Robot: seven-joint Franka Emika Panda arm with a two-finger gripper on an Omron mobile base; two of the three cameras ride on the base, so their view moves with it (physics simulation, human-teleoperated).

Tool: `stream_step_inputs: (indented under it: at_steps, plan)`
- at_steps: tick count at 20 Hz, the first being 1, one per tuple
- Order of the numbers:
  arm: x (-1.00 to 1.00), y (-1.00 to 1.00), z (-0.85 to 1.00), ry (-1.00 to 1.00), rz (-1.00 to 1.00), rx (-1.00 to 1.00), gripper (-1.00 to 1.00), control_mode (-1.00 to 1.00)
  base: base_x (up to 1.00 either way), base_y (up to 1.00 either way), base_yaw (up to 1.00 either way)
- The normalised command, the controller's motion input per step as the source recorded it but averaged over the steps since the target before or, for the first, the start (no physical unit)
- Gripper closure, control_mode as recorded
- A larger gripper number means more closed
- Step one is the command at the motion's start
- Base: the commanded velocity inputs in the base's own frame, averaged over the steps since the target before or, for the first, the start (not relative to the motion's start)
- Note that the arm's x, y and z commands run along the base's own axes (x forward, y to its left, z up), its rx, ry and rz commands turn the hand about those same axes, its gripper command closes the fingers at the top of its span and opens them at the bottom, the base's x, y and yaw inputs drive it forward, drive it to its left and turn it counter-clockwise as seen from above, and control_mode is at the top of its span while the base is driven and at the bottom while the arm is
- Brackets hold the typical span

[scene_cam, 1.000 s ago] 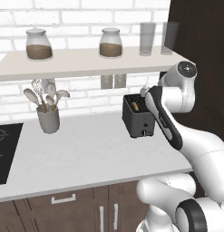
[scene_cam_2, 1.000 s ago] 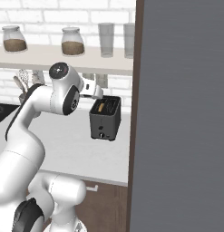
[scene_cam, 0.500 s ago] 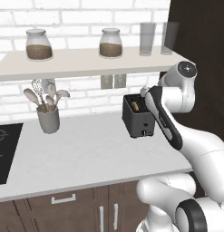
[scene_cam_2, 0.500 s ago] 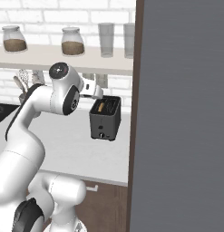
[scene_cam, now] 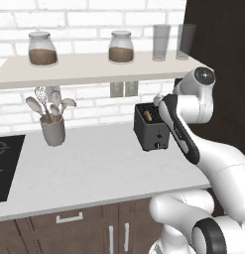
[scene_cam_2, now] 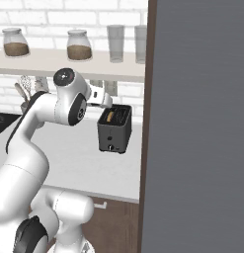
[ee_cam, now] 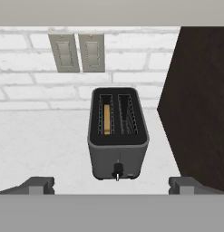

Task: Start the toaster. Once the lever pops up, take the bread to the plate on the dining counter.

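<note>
Hovering my wide-open gripper (ee_cam: 111, 185) just above the toaster (ee_cam: 118, 133), bread (ee_cam: 106, 119) sitting in its slot, lever already pressed, so basically just taking the bread to the plate is still ahead.

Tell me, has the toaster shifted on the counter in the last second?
No. The toaster sits in the same spot below the wall outlets in the left base view.
</note>
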Motion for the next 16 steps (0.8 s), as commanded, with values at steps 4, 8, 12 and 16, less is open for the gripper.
stream_step_inputs:
  at_steps: [4,8,12,16]
  plan:
    - [0.0,0.0,0.0,0.0,0.0,0.0,-1.0,-1.0,0.0,0.0,0.0]
    - [0.0,0.0,0.0,0.0,0.0,0.0,-1.0,-1.0,0.0,0.0,0.0]
    - [0.0,0.0,0.0,0.0,0.0,0.0,-1.0,-1.0,0.0,0.0,0.0]
    - [0.0,0.0,0.0,0.0,0.0,0.0,-1.0,-1.0,0.0,0.0,0.0]
